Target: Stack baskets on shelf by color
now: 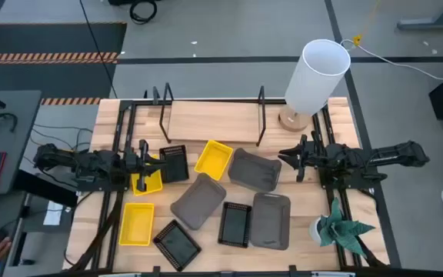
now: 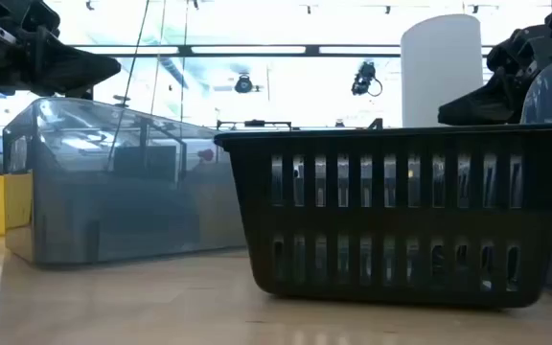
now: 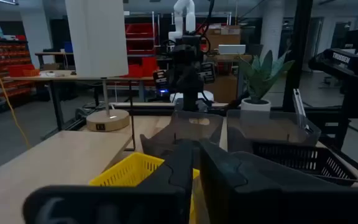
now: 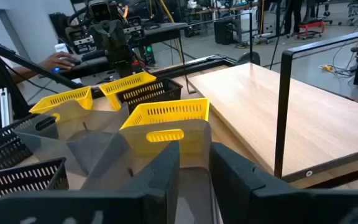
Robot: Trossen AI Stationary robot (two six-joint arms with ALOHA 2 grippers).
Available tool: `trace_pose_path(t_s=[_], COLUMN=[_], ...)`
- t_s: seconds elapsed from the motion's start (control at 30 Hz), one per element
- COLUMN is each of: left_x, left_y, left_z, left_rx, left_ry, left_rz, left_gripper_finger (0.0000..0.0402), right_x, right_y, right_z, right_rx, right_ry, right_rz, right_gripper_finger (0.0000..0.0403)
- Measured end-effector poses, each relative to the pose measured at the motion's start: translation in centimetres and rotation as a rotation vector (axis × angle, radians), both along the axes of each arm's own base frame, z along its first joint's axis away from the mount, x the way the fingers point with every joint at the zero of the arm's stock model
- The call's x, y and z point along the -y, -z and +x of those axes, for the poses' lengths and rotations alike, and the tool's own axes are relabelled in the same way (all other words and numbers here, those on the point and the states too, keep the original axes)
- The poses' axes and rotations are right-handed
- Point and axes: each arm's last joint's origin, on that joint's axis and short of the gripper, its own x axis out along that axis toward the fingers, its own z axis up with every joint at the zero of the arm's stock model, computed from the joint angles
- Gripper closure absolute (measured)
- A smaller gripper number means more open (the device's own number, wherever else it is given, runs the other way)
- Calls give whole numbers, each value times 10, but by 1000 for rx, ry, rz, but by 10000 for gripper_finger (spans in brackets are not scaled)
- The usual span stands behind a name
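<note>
Your left tool (image 1: 143,165) hangs over a yellow basket (image 1: 146,181) at the counter's left, fingers nearly pressed together, whether pinching its rim you cannot tell. Your right tool (image 1: 298,158), narrowly spread, waits beside a grey basket (image 1: 254,171). The shelf (image 1: 210,120) holds no baskets, so you're likely at the first pick: grip, lift, carry to the shelf.

Tabletop (image 1: 91,192): pale wood planks, smooth, faint sheen. Shelf (image 1: 206,119): light wooden board — thin black metal rods, matt. Yellow baskets (image 1: 214,158): slotted plastic, bright, slightly glossy. Grey baskets (image 1: 198,201): solid plastic, smooth, semi-matt. Black baskets (image 1: 235,225): mesh-sided plastic, dull. Lamp shade (image 1: 318,73): white, matt — round wooden base.
</note>
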Motion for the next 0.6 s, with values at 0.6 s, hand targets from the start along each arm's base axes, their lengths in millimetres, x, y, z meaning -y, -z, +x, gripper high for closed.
trace_pose_path(t_s=[0.6], left_x=[0], left_y=[0], left_z=[0], left_rx=[0], left_ry=[0], left_rz=[0], left_gripper_finger=[369], right_x=[0], right_y=[0], right_z=[0], right_rx=[0], right_ry=[0], right_rz=[0], right_gripper_finger=[310])
